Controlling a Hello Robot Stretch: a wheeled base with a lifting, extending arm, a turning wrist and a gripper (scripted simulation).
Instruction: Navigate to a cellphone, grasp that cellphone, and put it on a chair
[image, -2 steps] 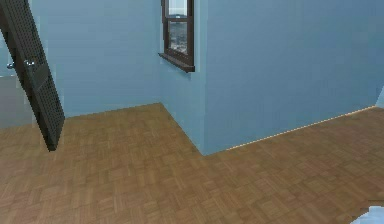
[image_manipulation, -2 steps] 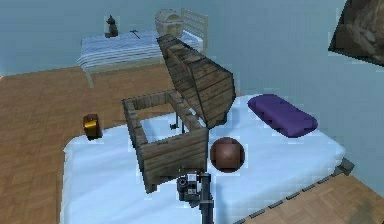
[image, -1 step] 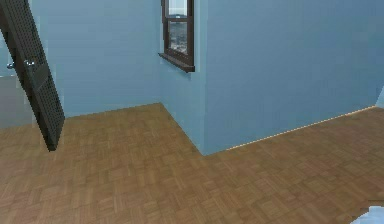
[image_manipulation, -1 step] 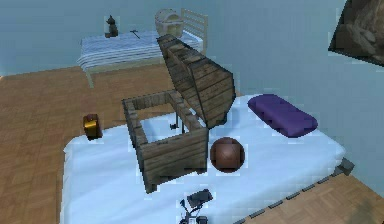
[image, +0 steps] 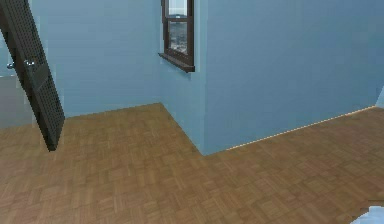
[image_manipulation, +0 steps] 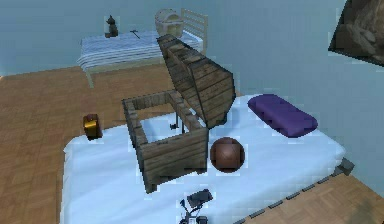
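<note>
Although the wooden crate (image_manipulation: 170, 158) on the pale blue bed (image_manipulation: 100, 175) stands with its lid raised and a thin dark object (image_manipulation: 180, 123) inside, the gripper (image_manipulation: 195, 203) sits near it by the bed's edge, its fingers' state and load beyond telling, and I cannot tell whether any dark blob there is the cellphone.
</note>
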